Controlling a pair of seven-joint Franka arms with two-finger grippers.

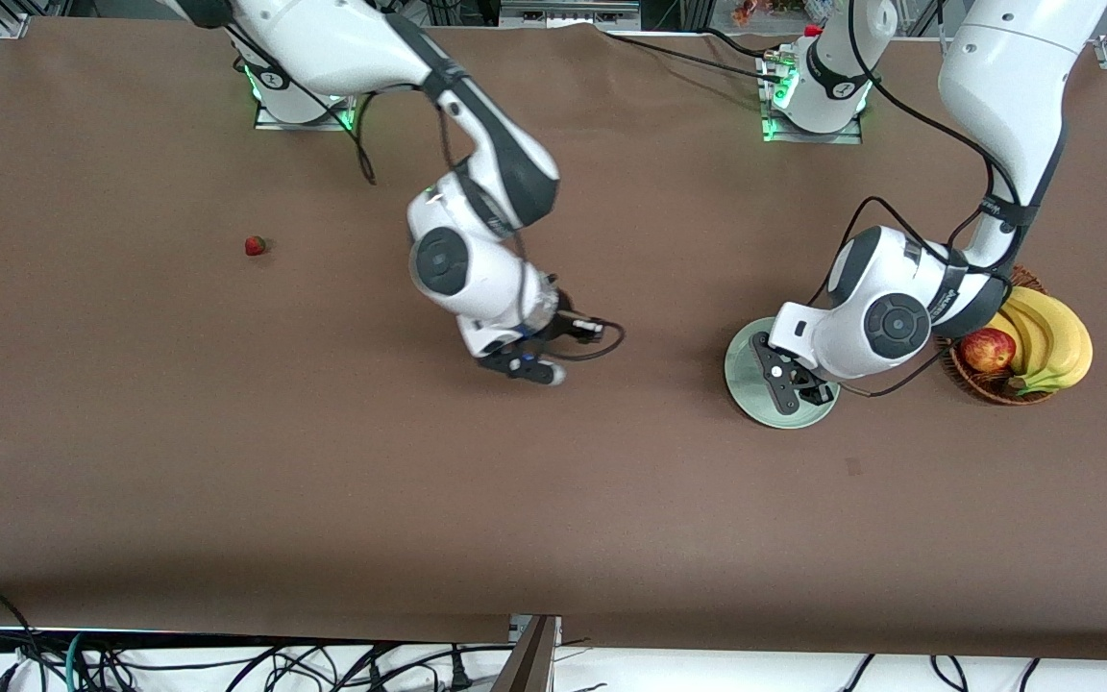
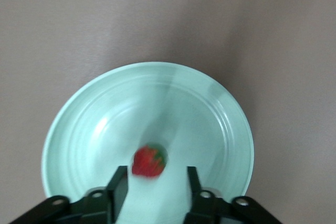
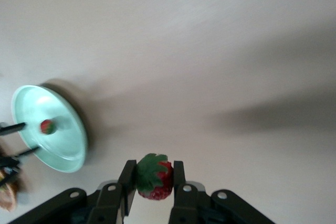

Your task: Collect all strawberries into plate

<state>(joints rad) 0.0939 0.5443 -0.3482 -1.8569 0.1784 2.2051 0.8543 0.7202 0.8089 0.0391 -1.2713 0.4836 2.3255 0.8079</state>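
Item 1, the plate [image 1: 755,384]: pale mint-green, round and shallow, on the brown table [image 1: 227,461] toward the left arm's end. Much of it is covered in the front view by the left arm's wrist and hand.

Item 2, strawberry in the plate [image 2: 148,161]: 1 red berry with a green top, lying on the plate's surface. It also shows small and far off in the right wrist view.

Item 3, held strawberry [image 3: 154,176]: red, leafy top turned toward the camera, pinched between the fingers of the right gripper [image 1: 542,369]. The front view hides it under the wrist.

Item 4, loose strawberry [image 1: 255,246]: alone on the table toward the right arm's end, well apart from both grippers and from the plate.

Item 5, left gripper [image 2: 156,182]: over the plate, jaws apart, nothing between them; the berry of item 2 lies just off the fingertips [image 2: 118,182].

Item 6, right gripper: over bare table about midway along its length, jaws clamped on the berry of item 3.

Item 7, wicker basket [image 1: 981,384]: beside the plate at the left arm's end, holding bananas [image 1: 1053,341] and a red apple [image 1: 988,350]. The left arm's elbow overlaps its rim in the front view.
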